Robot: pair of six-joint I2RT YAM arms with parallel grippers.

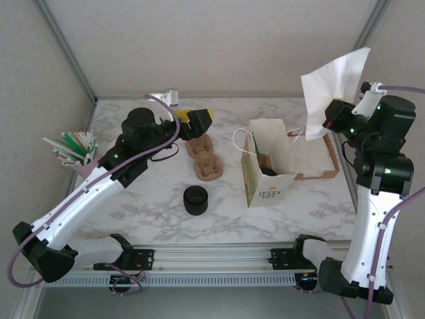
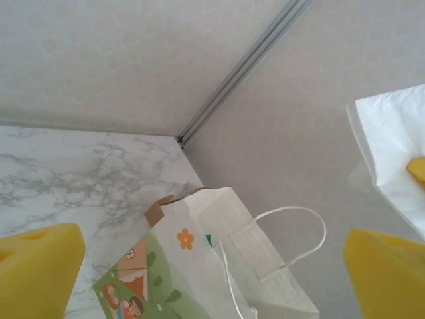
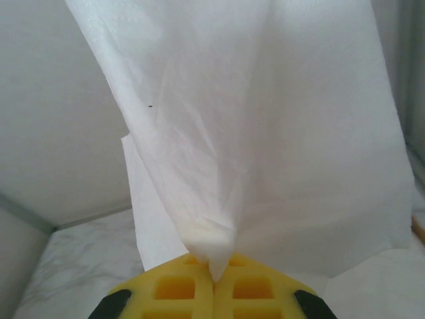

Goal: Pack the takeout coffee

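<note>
My right pincer [image 3: 212, 274] pinches a napkin [image 3: 265, 133], seemingly limp and featherlight, by its gathered edge near the paper bag [image 1: 269, 169]. My left pincer [image 1: 197, 123] gapes wide, empty.

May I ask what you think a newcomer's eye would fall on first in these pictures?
First, the white napkin, pinched in the shut right pincer and held aloft at the far right of the table. Next, the illustrated paper bag standing open mid-table. The left pincer gapes wide and empty near the brown pulp carriers.
</note>
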